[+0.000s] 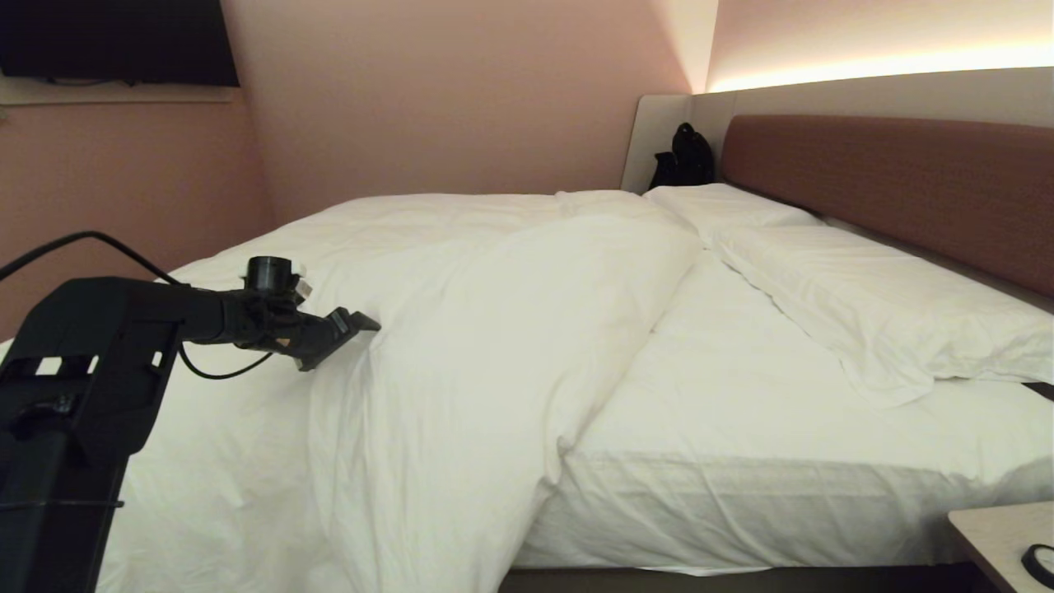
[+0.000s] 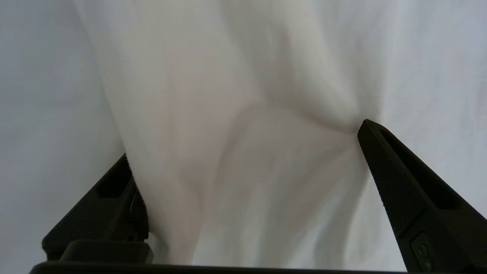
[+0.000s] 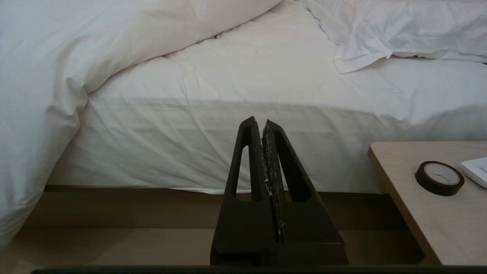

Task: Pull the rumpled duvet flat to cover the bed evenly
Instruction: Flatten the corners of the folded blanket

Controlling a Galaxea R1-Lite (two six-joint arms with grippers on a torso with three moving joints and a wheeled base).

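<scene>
The puffy white duvet [image 1: 494, 329] lies bunched over the left part of the bed [image 1: 741, 395], with a folded edge running diagonally and hanging over the near side. The sheet near the pillows is bare. My left gripper [image 1: 358, 325] reaches over the duvet's left part. In the left wrist view it [image 2: 245, 139] is open, its fingers [image 2: 395, 182] straddling a raised fold of the duvet [image 2: 228, 76], which hides part of the other finger. My right gripper [image 3: 258, 121] is shut and empty, low beside the bed and facing the mattress side [image 3: 266, 95].
Two flat pillows [image 1: 865, 305] lie along the reddish-brown headboard [image 1: 889, 181]. A black bag [image 1: 683, 156] stands at the far corner. A light wooden nightstand [image 3: 437, 213] at the near right holds a roll of tape [image 3: 439, 177] and a white device [image 3: 475, 171].
</scene>
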